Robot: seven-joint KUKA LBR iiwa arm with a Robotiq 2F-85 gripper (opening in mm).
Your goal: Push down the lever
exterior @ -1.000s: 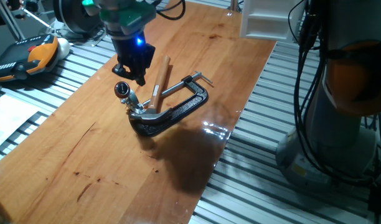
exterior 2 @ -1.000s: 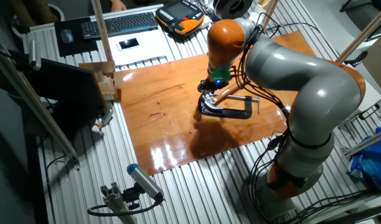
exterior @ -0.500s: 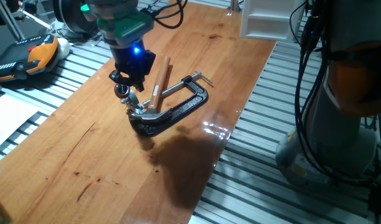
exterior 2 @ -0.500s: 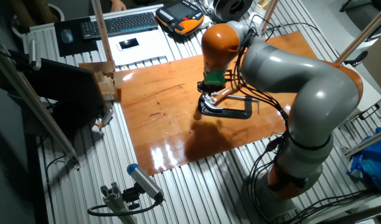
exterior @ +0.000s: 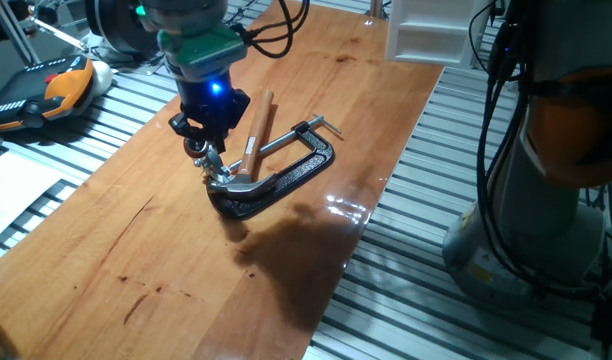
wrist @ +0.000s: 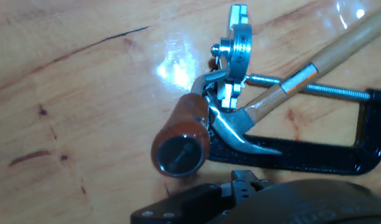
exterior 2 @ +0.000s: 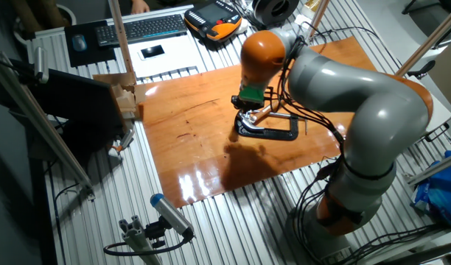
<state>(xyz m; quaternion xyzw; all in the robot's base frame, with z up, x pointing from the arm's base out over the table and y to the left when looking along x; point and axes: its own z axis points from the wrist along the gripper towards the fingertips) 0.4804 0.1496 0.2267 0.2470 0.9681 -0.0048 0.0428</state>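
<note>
With the gripper (exterior: pixel 200 137), whose fingers are shut, just above the lever (wrist: pixel 189 127) at the picture's centre left, the likely slip is its tip sliding off the round knob (wrist: pixel 179 149) and knocking the hammer (wrist: pixel 284 87) or clamp (exterior: pixel 286 180).
</note>
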